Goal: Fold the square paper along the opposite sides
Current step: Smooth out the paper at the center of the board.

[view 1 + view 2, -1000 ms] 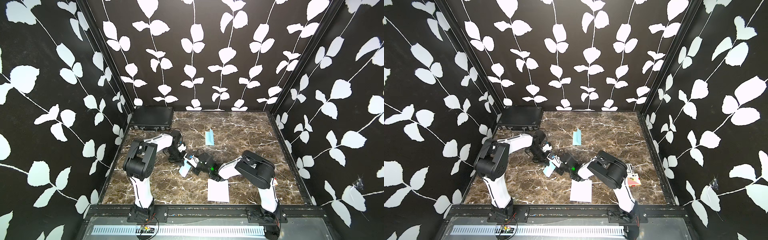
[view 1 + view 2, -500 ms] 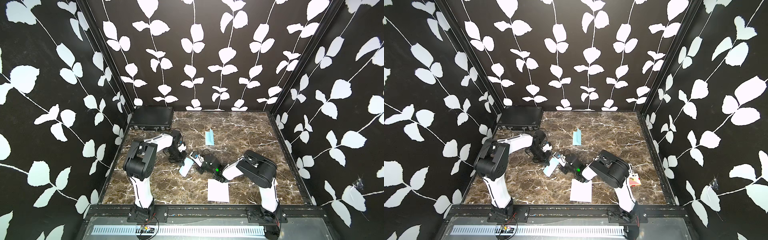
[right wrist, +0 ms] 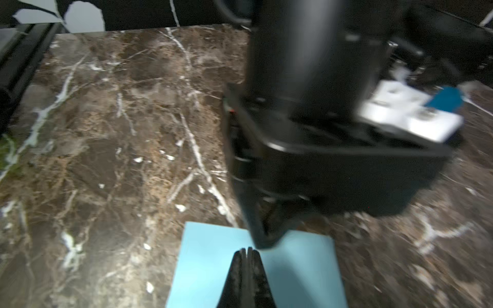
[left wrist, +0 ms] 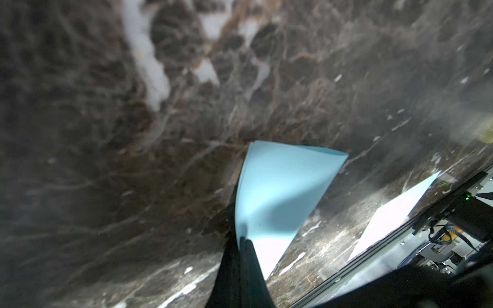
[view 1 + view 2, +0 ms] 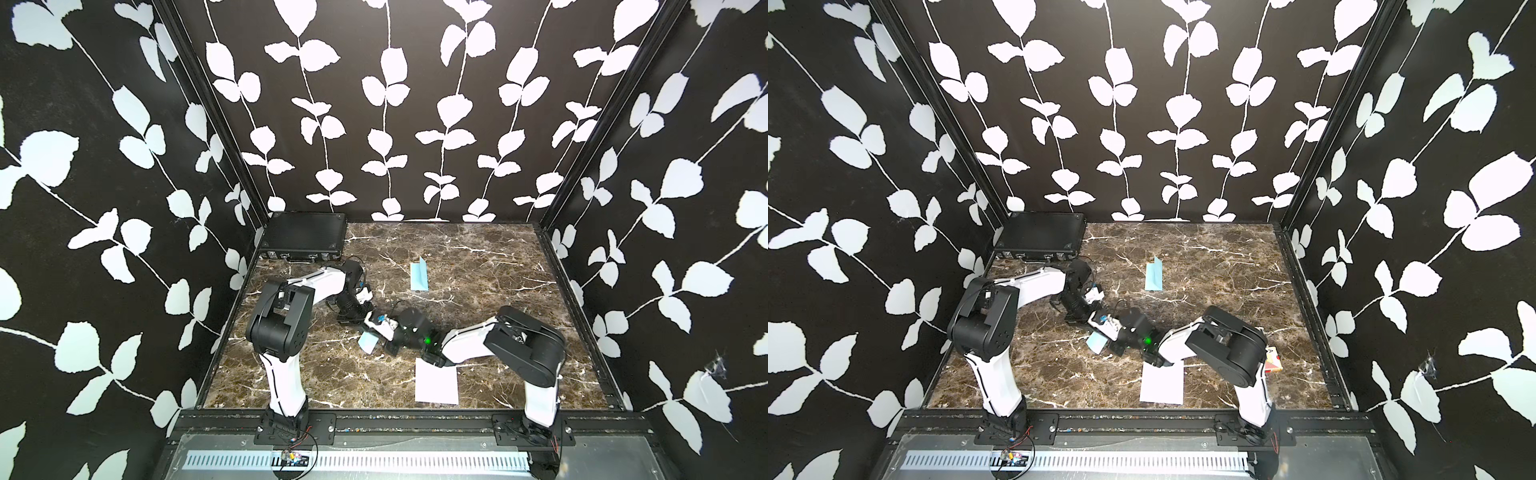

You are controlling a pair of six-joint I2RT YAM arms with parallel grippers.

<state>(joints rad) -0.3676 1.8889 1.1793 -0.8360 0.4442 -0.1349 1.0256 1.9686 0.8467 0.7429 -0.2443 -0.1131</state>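
**Status: blue paper [image 5: 368, 343] at mid-worktop [image 5: 478, 257]**

Left end effector [image 4: 244, 240]: fingers pressed together, pinching one edge of the blue paper, and the sheet curls away from the tips. Right end effector [image 3: 246, 250]: pressed together over the same sheet, grip not discernible. White sheet [image 5: 436, 380] lies flat, nearer and to the right.

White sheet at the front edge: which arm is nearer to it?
Right. The right arm reaches over the far edge of the white sheet; the left arm lies across the table, a little farther from the sheet.
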